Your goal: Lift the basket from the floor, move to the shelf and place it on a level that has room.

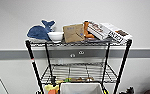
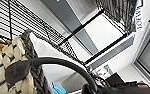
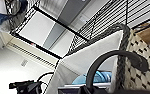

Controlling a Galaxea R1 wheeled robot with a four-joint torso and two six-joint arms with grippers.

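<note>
The basket (image 1: 81,88), beige weave with a pale lining, hangs at the bottom middle of the head view, right in front of the shelf (image 1: 32,62). Its rim sits below the level (image 1: 78,72), the wire tier second from the top, which is nearly bare. In the left wrist view the basket's woven side (image 2: 6,62) is close, and its dark handle (image 2: 61,62) arches into my left gripper (image 2: 88,88), shut on it. The other handle (image 3: 116,56) runs the same way into my right gripper (image 3: 89,88), beside the weave (image 3: 141,67). The floor is hidden.
The rack's top tier is crowded: a blue whale plush (image 1: 39,31), a white bowl (image 1: 55,35), a brown cardboard piece (image 1: 73,33) and printed boxes (image 1: 108,31). Yellow items (image 1: 51,88) sit on a lower tier at the left. A white wall with a grey band (image 1: 141,53) is behind.
</note>
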